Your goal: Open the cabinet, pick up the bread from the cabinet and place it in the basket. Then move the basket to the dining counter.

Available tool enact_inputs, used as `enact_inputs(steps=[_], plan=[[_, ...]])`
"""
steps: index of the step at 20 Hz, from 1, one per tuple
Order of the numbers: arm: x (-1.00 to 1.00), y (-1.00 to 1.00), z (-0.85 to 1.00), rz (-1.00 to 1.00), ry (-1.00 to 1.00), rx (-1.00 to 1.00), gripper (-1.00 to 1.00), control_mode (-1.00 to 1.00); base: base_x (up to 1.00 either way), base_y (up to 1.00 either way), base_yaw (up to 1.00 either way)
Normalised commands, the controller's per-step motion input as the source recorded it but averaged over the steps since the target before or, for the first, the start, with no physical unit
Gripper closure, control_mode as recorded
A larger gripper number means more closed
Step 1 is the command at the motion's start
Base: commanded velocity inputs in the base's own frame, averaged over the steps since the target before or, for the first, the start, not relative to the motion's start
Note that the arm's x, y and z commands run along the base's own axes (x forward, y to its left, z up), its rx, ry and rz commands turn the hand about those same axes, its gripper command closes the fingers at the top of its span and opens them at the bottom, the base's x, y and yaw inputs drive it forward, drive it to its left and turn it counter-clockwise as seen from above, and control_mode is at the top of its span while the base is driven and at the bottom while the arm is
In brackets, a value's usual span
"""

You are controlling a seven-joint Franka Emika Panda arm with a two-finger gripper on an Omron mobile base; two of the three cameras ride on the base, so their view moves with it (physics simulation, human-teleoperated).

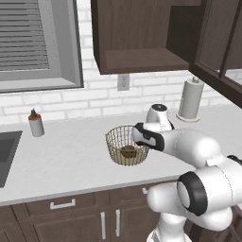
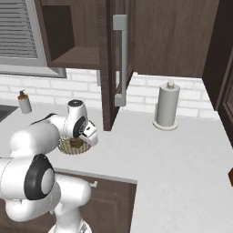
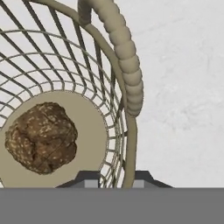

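Left of the basket (image 1: 125, 145), a small soap bottle (image 1: 35, 124) stands on the white surface (image 1: 71, 156) near the sink (image 1: 7, 151). The basket sits on that surface below the open cabinet (image 1: 142, 35), whose shelf looks bare. The bread (image 3: 41, 137) lies on the basket's flat bottom, toward the side away from the claw (image 3: 114, 181). In the hand view the claw's two dark tips stand either side of the basket's wire wall just under the rim, one inside and one outside, drawn in close; it appears to be pinching the rim, though I cannot tell whether the hold is firm. The ribbed handle (image 3: 127, 57) arches over the rim just beyond the tips. Right of the basket, well apart, a paper towel roll (image 1: 190, 99) stands by the wall.

The basket looks light and stiff, but thin wire is slippery: a rim pinch may let it tilt, rolling the loose bread. The thicker handle probably offers surer purchase.
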Motion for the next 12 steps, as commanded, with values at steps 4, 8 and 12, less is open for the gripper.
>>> enact_inputs(steps=[4,8,12], plan=[[-0.42,-0.01,0.08,-0.03,0.0,0.0,1.0,-1.0,0.0,0.0,0.0],[-0.63,-0.06,0.66,-0.03,-0.08,0.0,1.0,-1.0,0.0,0.0,0.0],[-0.45,-0.2,0.87,-0.07,-0.19,0.0,1.0,-1.0,0.0,0.0,0.0]])
